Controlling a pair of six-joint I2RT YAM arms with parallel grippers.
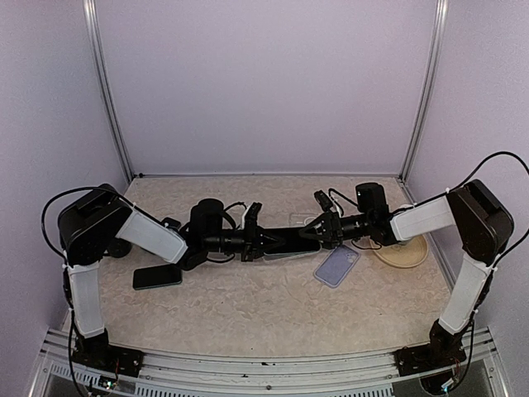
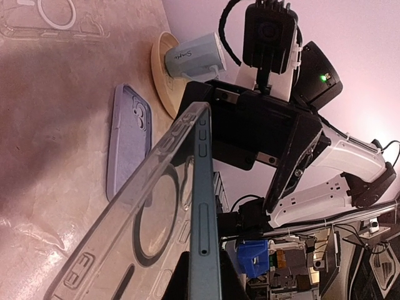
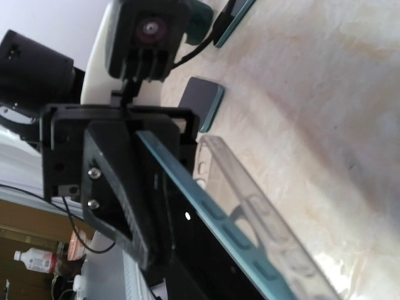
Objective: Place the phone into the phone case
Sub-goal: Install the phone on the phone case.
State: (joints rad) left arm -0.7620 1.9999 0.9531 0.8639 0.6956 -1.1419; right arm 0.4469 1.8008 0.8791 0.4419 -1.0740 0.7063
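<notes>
While the phone (image 2: 206,206) sits edge-up over the middle of the surface (image 1: 248,322), the left jaws are pinching its near end, holding it out level from the left arm (image 1: 153,236) toward the right arm (image 1: 421,219). A clear case (image 2: 134,231) meets the phone at the far end and splays away from it along the rest of its length, so the handset is only partly inside. Whether the case's loose edge touches the surface cannot be told. The right jaws stand at that far end, close against phone and case, but they are still spread, not yet gripping. Just beside them, toward the near edge, a lavender case (image 1: 336,266) lies flat. Farther right, a tan plate (image 1: 413,258) carries a pale blue cup (image 2: 194,56), which the right arm hides in the overhead view. On the left side, near the left arm's elbow, a black phone (image 1: 157,276) lies flat, well apart from the held one. A second clear case (image 2: 44,19), with a ring on its back, lies on the surface, caught by the left wrist camera and faintly in the overhead view.
</notes>
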